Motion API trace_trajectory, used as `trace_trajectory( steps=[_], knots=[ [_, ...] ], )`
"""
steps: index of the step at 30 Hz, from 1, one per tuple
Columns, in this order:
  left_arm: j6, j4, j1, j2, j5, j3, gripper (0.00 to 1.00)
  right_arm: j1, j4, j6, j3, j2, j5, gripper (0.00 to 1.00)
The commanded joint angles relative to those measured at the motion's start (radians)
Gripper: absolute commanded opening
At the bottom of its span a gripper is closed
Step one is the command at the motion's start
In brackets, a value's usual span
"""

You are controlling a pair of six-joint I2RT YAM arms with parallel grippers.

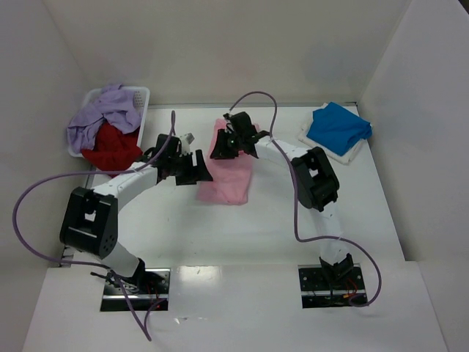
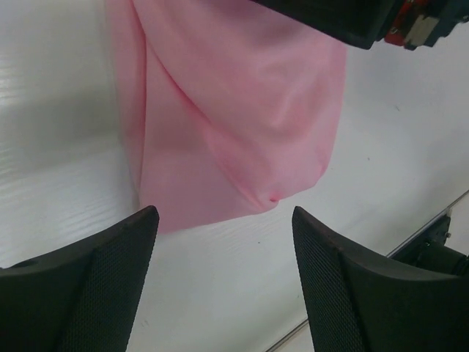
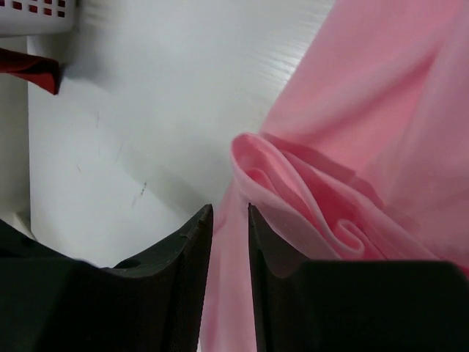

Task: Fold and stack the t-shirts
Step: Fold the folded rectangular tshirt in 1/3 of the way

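At the middle of the tabletop [image 1: 278, 220] we see the light pink t-shirt [image 1: 229, 176] lying partly folded. Our right gripper [image 3: 229, 216] hovers over a bunched fold of it with nearly closed fingers. Our left gripper [image 2: 223, 220] hovers wide open over its edge, holding nothing.

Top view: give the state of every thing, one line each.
basket, upright, holding two shirts
lavender t-shirt, crumpled in basket
red t-shirt, crumpled, spilling from basket
blue t-shirt, folded, set aside
pink t-shirt, partly folded
left tool, open
right tool, part open over pink t-shirt
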Motion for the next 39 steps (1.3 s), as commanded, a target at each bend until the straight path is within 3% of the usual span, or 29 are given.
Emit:
trace_trajectory(
  steps=[1, 5, 11, 18, 25, 33, 39],
  knots=[
    [-0.025, 0.053, -0.024, 0.101, 0.038, -0.001, 0.81, 0.018, -0.006, -0.012, 0.083, 0.049, -0.032, 0.32],
    [-0.025, 0.089, -0.024, 0.162, 0.073, -0.001, 0.72, 0.018, -0.015, -0.031, 0.092, 0.072, -0.021, 0.32],
    [-0.016, 0.08, -0.035, 0.204, 0.059, 0.018, 0.7, 0.018, -0.026, -0.031, 0.101, 0.11, -0.012, 0.32],
    [-0.006, 0.037, -0.035, 0.215, 0.018, 0.018, 0.42, 0.018, -0.044, -0.04, 0.121, 0.142, 0.033, 0.23],
    [-0.016, -0.027, -0.035, 0.202, -0.076, -0.011, 0.35, -0.005, -0.044, -0.04, 0.121, 0.151, 0.044, 0.23],
    [0.02, -0.047, -0.035, 0.124, -0.085, 0.021, 0.72, -0.014, -0.044, -0.04, 0.103, 0.142, 0.044, 0.23],
    [0.053, -0.056, -0.035, 0.095, -0.119, 0.044, 0.82, -0.014, -0.035, -0.04, 0.094, 0.124, 0.024, 0.23]
  ],
)
